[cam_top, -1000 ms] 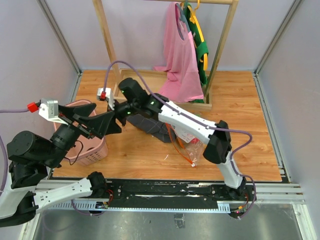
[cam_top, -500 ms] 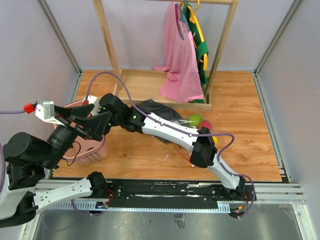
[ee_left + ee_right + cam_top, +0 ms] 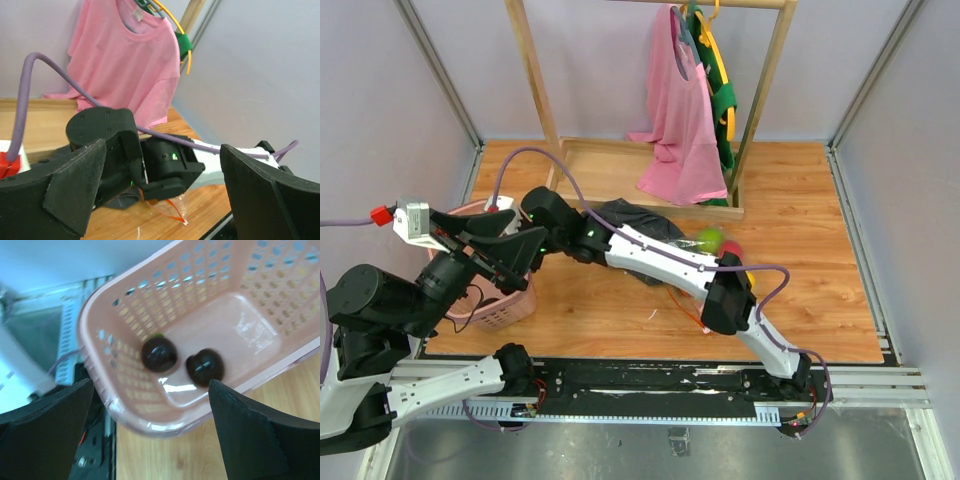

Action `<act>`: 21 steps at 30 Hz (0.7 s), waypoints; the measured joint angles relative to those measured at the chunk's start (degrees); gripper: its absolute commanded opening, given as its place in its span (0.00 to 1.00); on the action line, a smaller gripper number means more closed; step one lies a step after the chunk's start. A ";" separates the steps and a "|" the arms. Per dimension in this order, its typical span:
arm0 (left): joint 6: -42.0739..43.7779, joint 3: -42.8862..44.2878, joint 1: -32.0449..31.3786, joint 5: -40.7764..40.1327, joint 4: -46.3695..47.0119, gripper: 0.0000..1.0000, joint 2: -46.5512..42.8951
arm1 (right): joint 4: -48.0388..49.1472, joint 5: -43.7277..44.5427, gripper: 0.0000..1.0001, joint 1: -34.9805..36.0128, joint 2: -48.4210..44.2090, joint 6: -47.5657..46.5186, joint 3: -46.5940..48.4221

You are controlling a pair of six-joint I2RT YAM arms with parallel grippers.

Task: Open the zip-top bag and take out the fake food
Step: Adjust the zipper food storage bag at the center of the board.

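Note:
The zip-top bag [image 3: 692,300] lies crumpled on the wood floor, mostly under my right arm. Its orange-red strip shows in the left wrist view [image 3: 169,210]. A lime green fruit [image 3: 710,238] and a red fruit [image 3: 732,250] lie by it. Two dark glossy fruits [image 3: 159,354] [image 3: 205,366] sit in the pink slotted basket [image 3: 100,340]. My right gripper [image 3: 150,440] is open and empty above the basket's corner; in the top view it [image 3: 517,222] is partly hidden. My left gripper [image 3: 515,245] [image 3: 162,185] is open and empty, raised over the basket [image 3: 510,310], facing my right wrist.
A grey checked cloth [image 3: 630,215] lies behind my right arm. A wooden rack [image 3: 650,205] with a hanging pink shirt [image 3: 680,120] stands at the back. My two arms cross closely over the basket. Grey walls close in both sides.
My right arm has shifted a little left over the basket, uncovering the green and red fruits. My left gripper has hardly moved. Little moved in the last half second.

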 measured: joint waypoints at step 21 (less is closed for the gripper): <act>5.05 -14.49 0.00 29.68 16.28 0.97 8.44 | -14.69 -28.81 0.98 -34.21 -54.69 -33.75 -55.34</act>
